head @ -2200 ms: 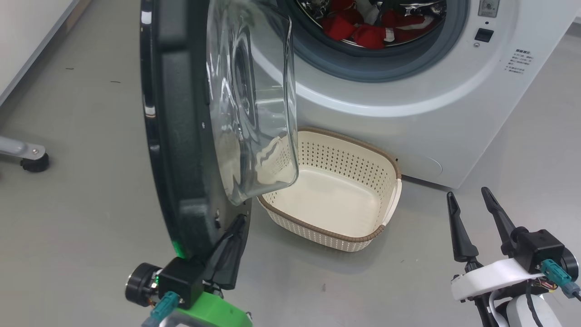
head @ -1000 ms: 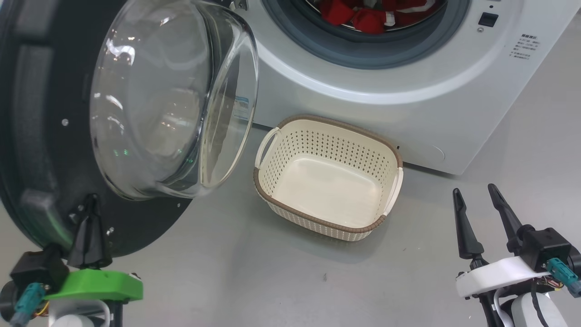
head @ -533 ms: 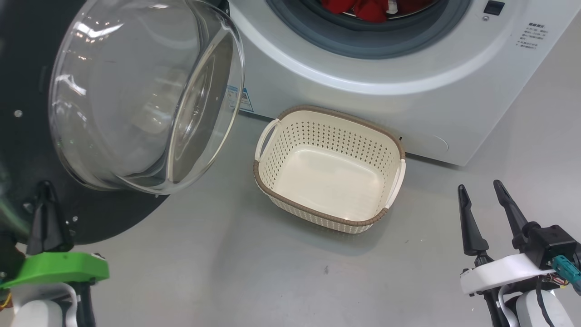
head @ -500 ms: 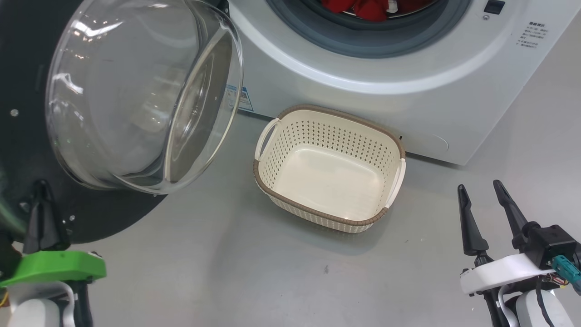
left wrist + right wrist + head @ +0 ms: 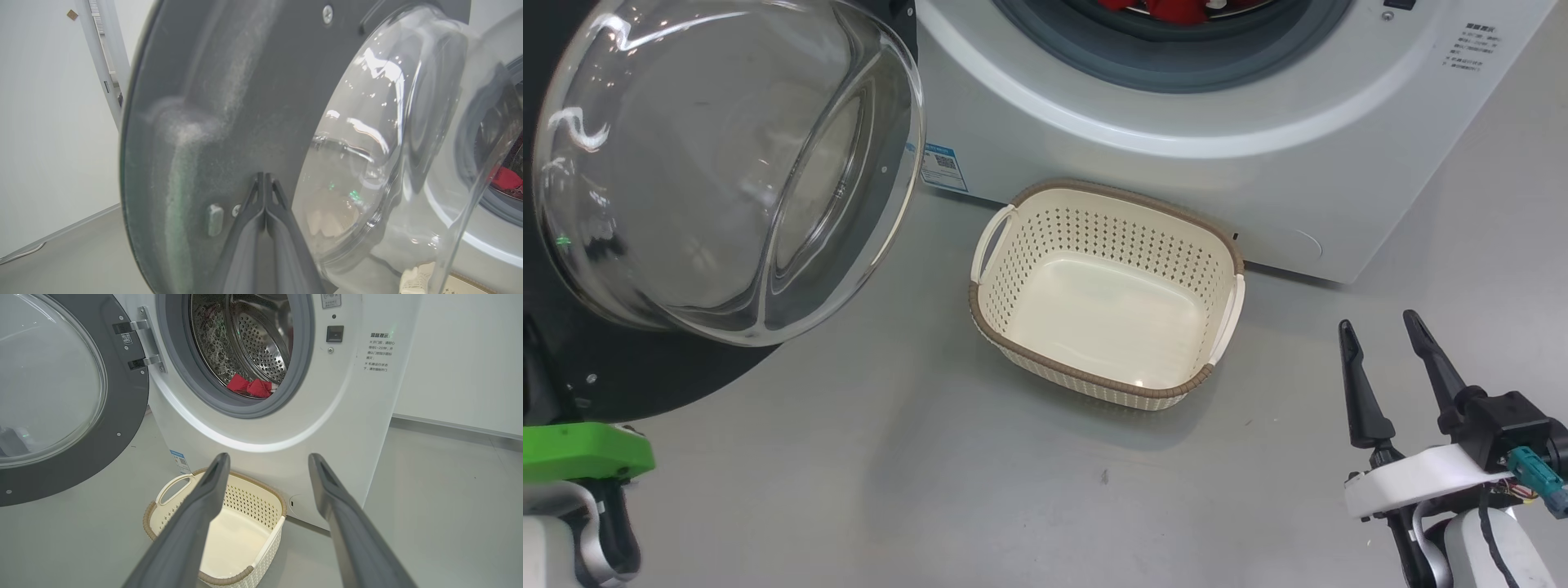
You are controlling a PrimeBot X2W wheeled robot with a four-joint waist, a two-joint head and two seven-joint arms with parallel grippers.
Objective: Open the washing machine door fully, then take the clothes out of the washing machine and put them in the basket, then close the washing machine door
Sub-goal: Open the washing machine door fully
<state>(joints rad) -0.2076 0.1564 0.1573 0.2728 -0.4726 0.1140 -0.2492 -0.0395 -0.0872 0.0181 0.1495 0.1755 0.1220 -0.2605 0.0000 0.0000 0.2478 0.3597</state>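
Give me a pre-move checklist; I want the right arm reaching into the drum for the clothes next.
1. Washing machine door swung wide, drum mouth unblocked: ok.
2. Right gripper jaws apart, empty: ok.
3. Clothes visible low in the drum: ok.
4. Basket upright, empty, in front of the washing machine: ok.
5. Left gripper clear of the door: not ok, jaws shut, tips at its inner face.

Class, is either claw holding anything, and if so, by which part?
Nothing is held. The left claw is shut on nothing, its tips at the dark inner face of the washing machine door. The right claw is open and empty.
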